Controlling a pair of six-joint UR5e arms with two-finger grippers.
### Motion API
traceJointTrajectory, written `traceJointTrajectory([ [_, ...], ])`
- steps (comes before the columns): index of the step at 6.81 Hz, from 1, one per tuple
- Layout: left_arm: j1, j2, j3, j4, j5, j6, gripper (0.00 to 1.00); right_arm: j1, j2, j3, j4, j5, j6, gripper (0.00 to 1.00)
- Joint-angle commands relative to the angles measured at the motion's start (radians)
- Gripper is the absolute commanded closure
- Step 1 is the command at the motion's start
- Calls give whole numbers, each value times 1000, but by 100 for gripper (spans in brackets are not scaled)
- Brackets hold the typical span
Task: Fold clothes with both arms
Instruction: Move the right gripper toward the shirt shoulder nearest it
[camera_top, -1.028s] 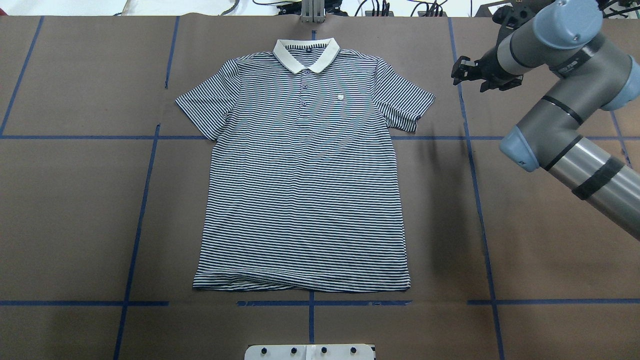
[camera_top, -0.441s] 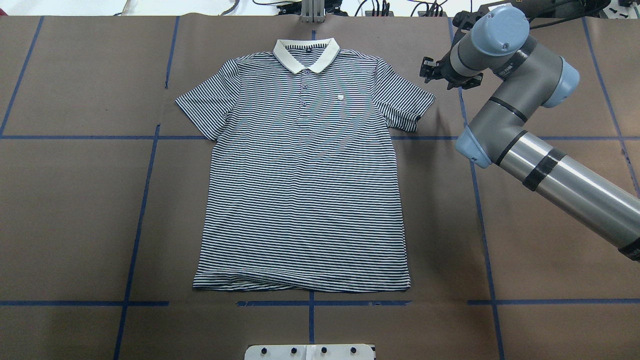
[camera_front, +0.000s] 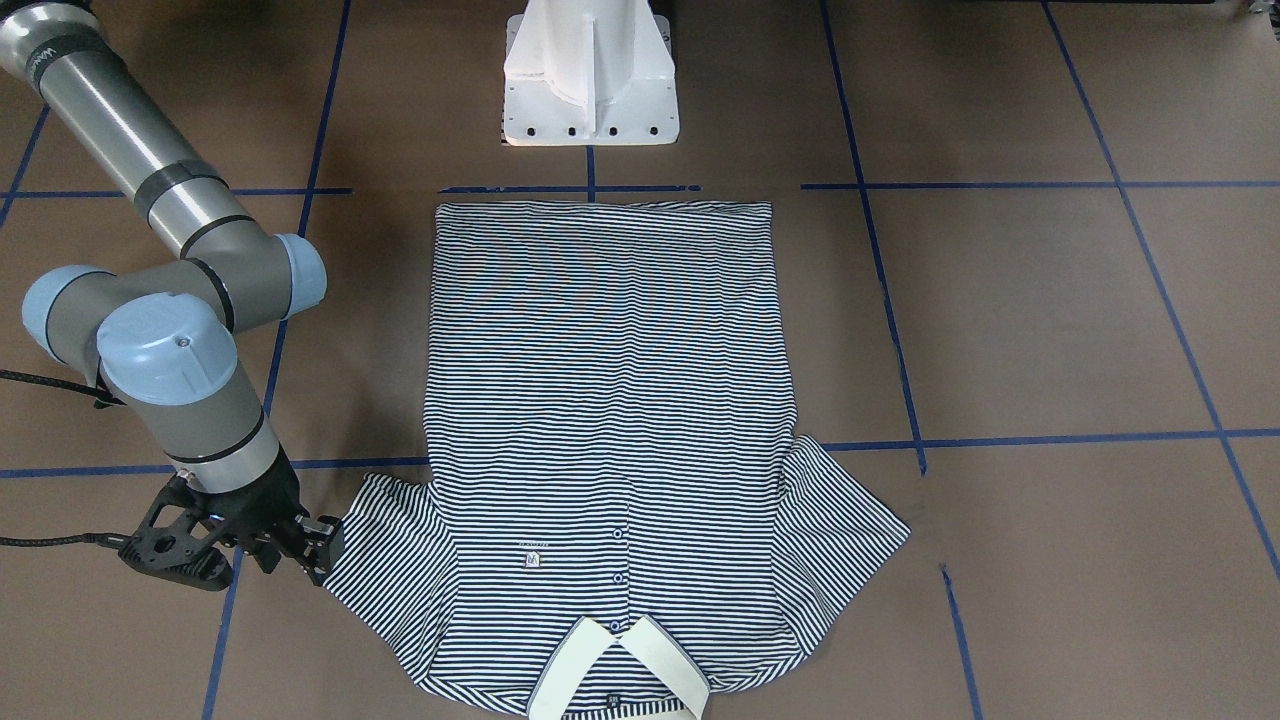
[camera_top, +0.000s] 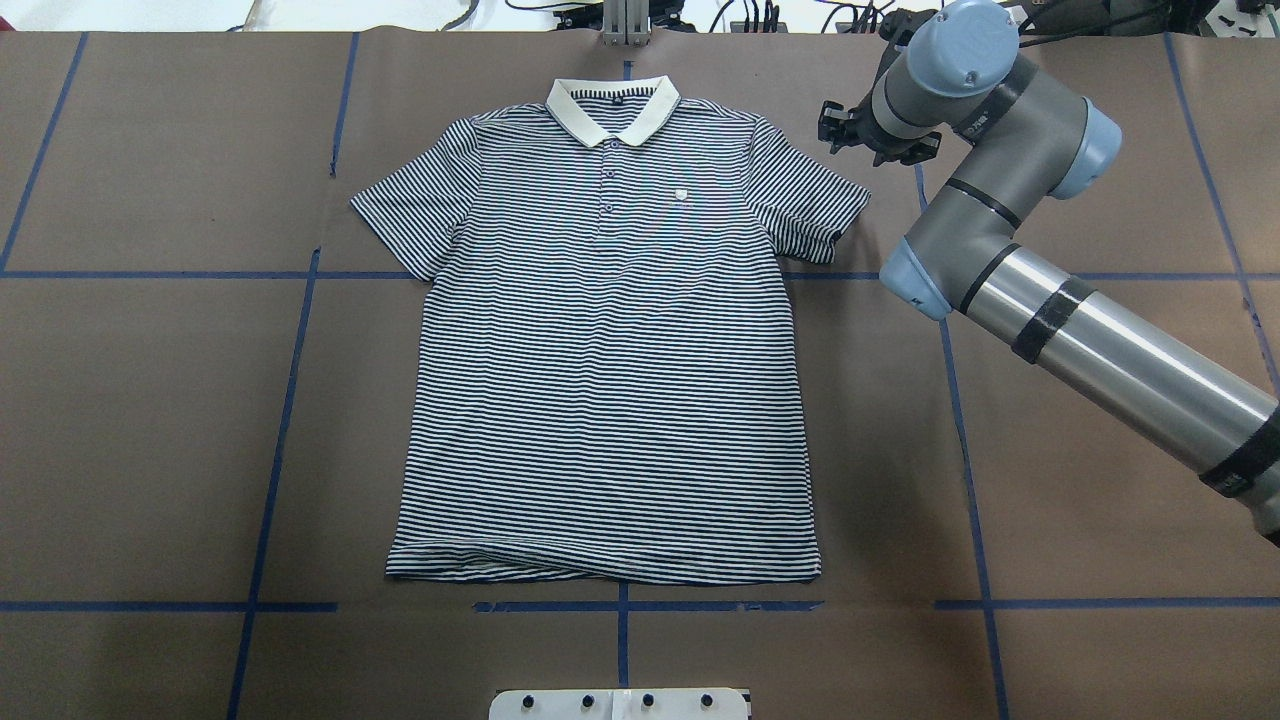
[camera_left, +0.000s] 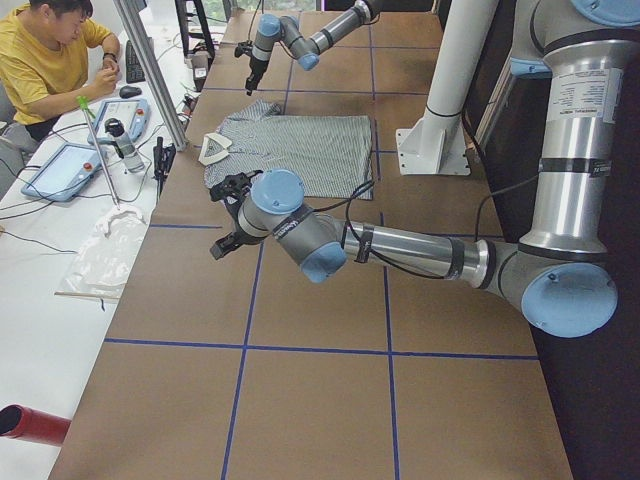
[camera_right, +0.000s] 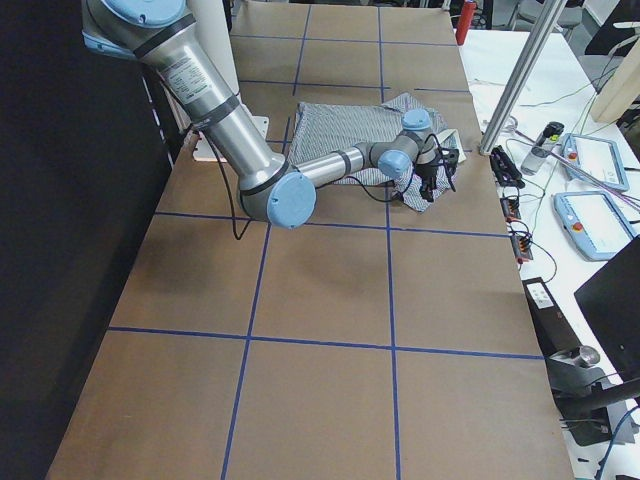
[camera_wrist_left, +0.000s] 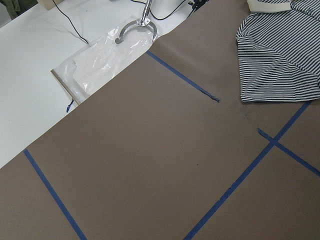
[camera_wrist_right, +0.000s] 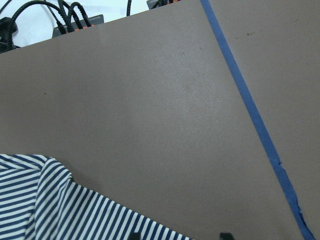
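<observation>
One polo shirt (camera_top: 610, 350) flat; right jaws part open beside its sleeve (camera_top: 810, 205) (left jaws' state unclear).

The table (camera_top: 150, 420) is covered in brown paper, marked into a grid by blue tape lines (camera_top: 150, 274); a striped polo shirt (camera_top: 610, 400) lies flat on it, front up (collar (camera_top: 612, 105) away from the robot, sleeves spread); the white pedestal base (camera_front: 590, 70) stands near the hem.

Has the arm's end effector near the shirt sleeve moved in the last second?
Yes. The right end effector has crossed the blue tape line, leftward in the overhead view, toward the sleeve of the shirt.
</observation>
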Motion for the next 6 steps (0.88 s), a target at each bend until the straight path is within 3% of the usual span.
traceJointTrajectory([
  [1,0,-1,0,0,1,-2,0,0,23,-36,1,-4,0,40],
  [6,0,-1,0,0,0,0,0,-25,-3,-22,1,-16,-15,42],
])
